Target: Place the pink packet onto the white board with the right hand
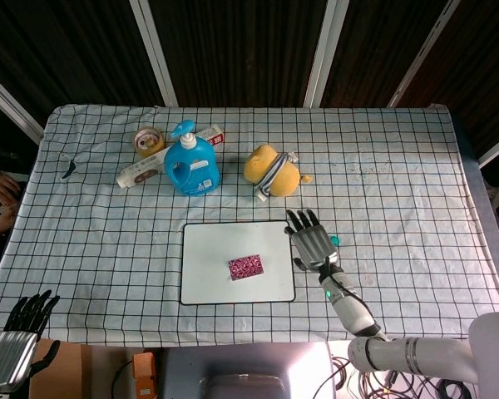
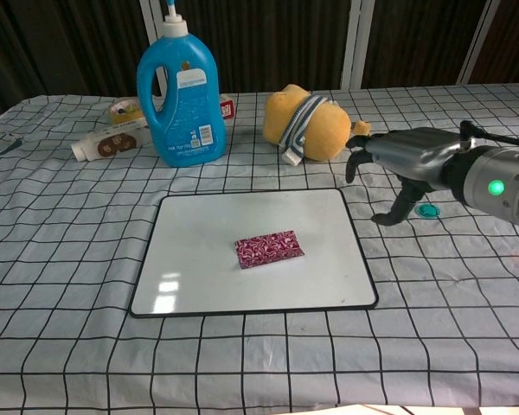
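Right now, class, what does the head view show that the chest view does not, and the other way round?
Only the head view shows the left hand, idle at the lower left off the table. Only the chest view shows the blue bottle's front label straight on. Both show the pink packet lying on the white board, the right hand open beside the board, and the yellow plush toy.

Packet point(image 2: 269, 249): pink with white swirl pattern. Board point(image 2: 199, 233): white, thin black border. Cloth point(image 1: 399, 166): white, black grid. Bottle point(image 2: 181, 93): blue, white label and pump. Plush point(image 2: 310, 124): yellow-orange, grey-and-white striped band. Tube point(image 1: 140, 173): white with brown print. Small cap point(image 2: 427, 210): teal. Right hand point(image 2: 406, 160): grey and black, green light on wrist. Left hand point(image 1: 17, 341): black fingers, silver back.
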